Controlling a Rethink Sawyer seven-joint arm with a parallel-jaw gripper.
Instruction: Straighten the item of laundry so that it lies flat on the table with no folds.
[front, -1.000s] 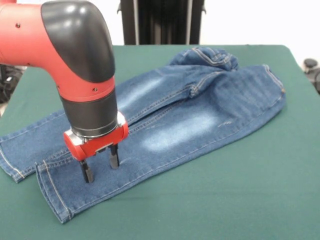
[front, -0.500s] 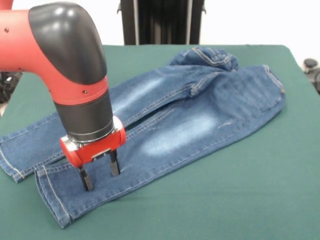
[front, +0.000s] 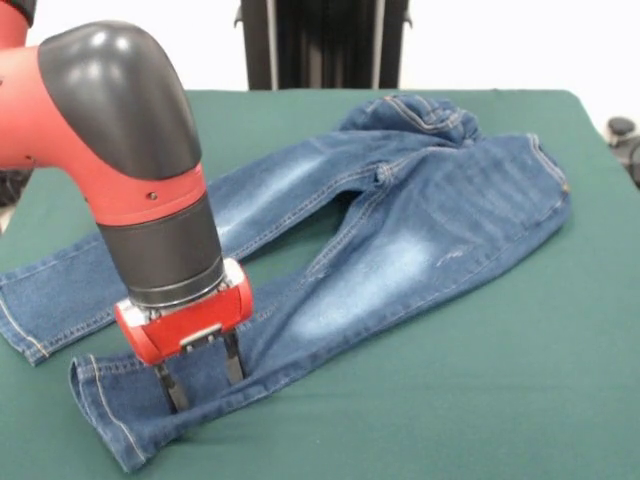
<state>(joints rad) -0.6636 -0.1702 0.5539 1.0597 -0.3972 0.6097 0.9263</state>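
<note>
The item of laundry, a small pair of blue jeans (front: 400, 250) with pale thigh patches, lies across the green table (front: 480, 380), waist to the right and legs to the left. At the waist's far side the cloth (front: 425, 112) is bunched up. The two legs spread apart, with a wedge of bare table showing between them. My gripper (front: 202, 382) stands open with both fingertips (front: 172, 397) pressed down on the near leg, close to its hem (front: 95, 405). The denim wrinkles a little around the fingers. The far leg's hem (front: 25, 320) lies at the left edge.
A black stand (front: 320, 45) rises beyond the table's far edge. A dark object (front: 625, 135) sits off the table at the right. The red and black arm (front: 120, 150) fills the upper left and hides part of the far leg.
The gripper has slid toward the near left with its fingertips on the near leg, dragging that leg away from the far one. A gap of green table has opened between the legs.
</note>
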